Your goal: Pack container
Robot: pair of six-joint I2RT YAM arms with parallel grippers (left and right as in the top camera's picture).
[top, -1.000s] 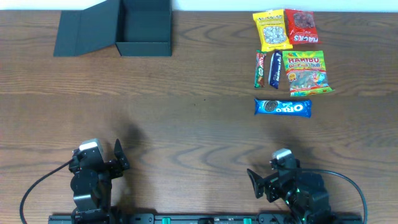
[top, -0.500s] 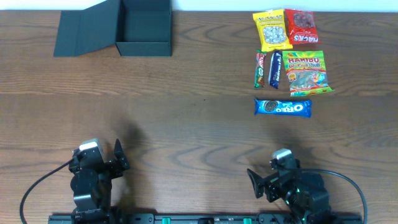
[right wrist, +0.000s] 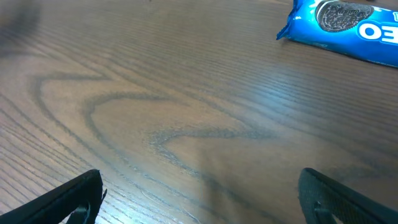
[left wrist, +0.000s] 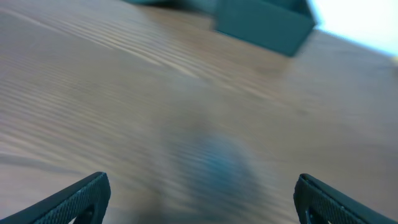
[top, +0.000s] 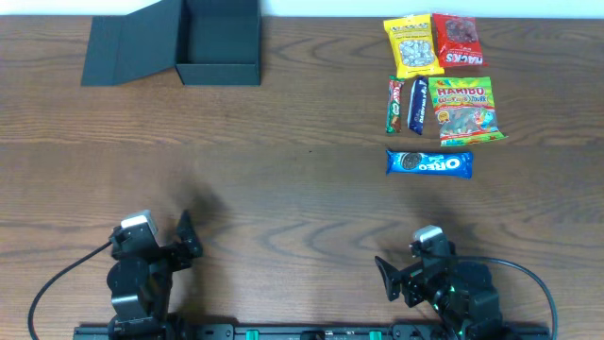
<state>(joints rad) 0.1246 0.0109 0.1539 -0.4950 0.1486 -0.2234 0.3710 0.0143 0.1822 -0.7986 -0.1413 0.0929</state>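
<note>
Lid (top: 118, 47): dark flap folded open, lying to the left of the box it hinges on, at the far left of the table (top: 302, 198).
Container (top: 219, 42): dark, shallow, rectangular box at the far left edge, open top facing up, inside looks bare. In the blurred left wrist view it shows as a dark block far ahead and to the right.
Left gripper (left wrist: 202, 202): at the near left edge, jaws spread wide, nothing between them, only wood grain below; well apart from the container.
Right gripper (right wrist: 202, 199): at the near right edge, jaws spread wide, holding nothing, bare table under it.
Bars (top: 395, 104): two slim bars side by side and upright in the overhead view, one green-brown, one dark blue, just left of the Haribo bag.
Yellow packet (top: 412, 44): at the far right edge, beside the red packet.
Oreo pack (top: 429, 163): blue, lying crosswise, nearest snack to the right gripper, ahead and to its right in the wrist view.
Red packet (top: 457, 40): right of the yellow one, touching or nearly so.
Haribo bag (top: 462, 109): below the red packet, above the Oreo pack.
Snacks: all grouped on the right, well apart from the container.
</note>
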